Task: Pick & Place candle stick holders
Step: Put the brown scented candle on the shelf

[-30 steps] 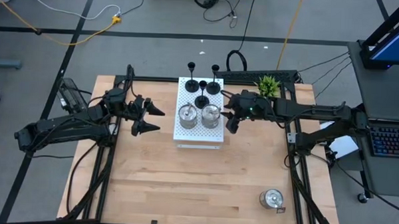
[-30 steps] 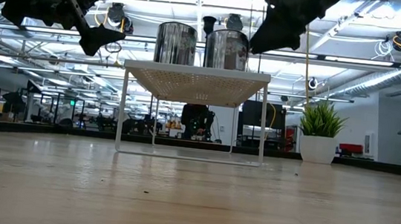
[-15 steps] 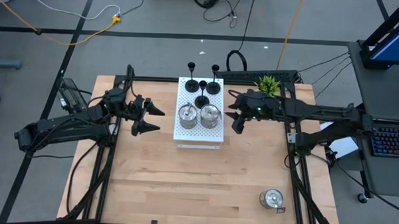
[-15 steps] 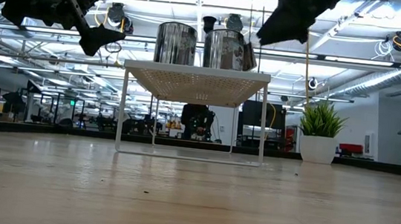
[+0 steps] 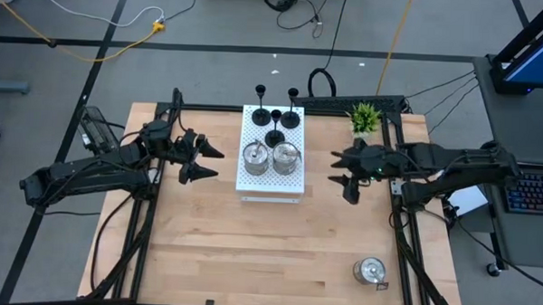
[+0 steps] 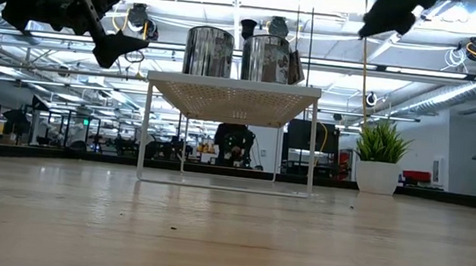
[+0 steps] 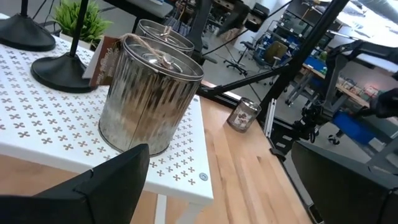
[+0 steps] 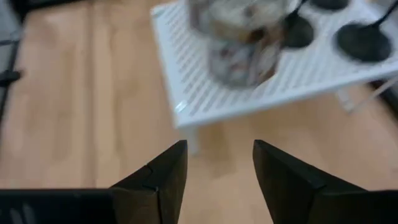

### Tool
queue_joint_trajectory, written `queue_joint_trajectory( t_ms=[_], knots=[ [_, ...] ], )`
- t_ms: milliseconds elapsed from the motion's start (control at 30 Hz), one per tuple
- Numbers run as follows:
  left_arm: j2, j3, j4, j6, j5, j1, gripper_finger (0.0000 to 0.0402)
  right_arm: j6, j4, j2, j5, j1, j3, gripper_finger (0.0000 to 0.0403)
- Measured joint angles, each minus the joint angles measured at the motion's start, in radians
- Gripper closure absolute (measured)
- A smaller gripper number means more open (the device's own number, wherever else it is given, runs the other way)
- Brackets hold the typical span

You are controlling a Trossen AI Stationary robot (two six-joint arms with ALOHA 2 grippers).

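Observation:
Three black candle stick holders (image 5: pixel 275 125) with thin stems and two squat silver-glass ones (image 5: pixel 254 155) (image 5: pixel 286 157) stand on their bases on the white perforated board (image 5: pixel 270 181) at the table's far middle. A third silver holder (image 5: pixel 370 271) stands on the table at the near right. My left gripper (image 5: pixel 211 163) is open and empty, left of the board. My right gripper (image 5: pixel 337 170) is open and empty, right of the board and clear of it; its wrist view (image 8: pixel 217 152) looks at the board's corner and a silver holder (image 8: pixel 239 43).
A small green potted plant (image 5: pixel 365 117) stands at the far right, just behind my right arm. The board stands raised on thin white legs (image 6: pixel 145 128). Bare wooden table lies in front of the board and on the near left (image 5: pixel 232 251).
My right gripper has drawn back from beside the right silver holder on the board toward the table's right edge, rising a little. Its fingers stay open. The silver holder stays standing on the board. My left arm has kept still.

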Motion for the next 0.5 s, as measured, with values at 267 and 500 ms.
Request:
queue_joint_trajectory(
  t_ms=[267,500],
  knots=[
    [0.000,0.000,0.000,0.008,0.000,0.000,0.0002,0.166,-0.136,-0.034,-0.162,0.072,0.000,0.0249],
    [0.000,0.000,-0.001,0.044,0.000,0.000,0.0002,0.189,-0.084,-0.036,-0.227,0.195,0.000,0.0276]
  ],
)
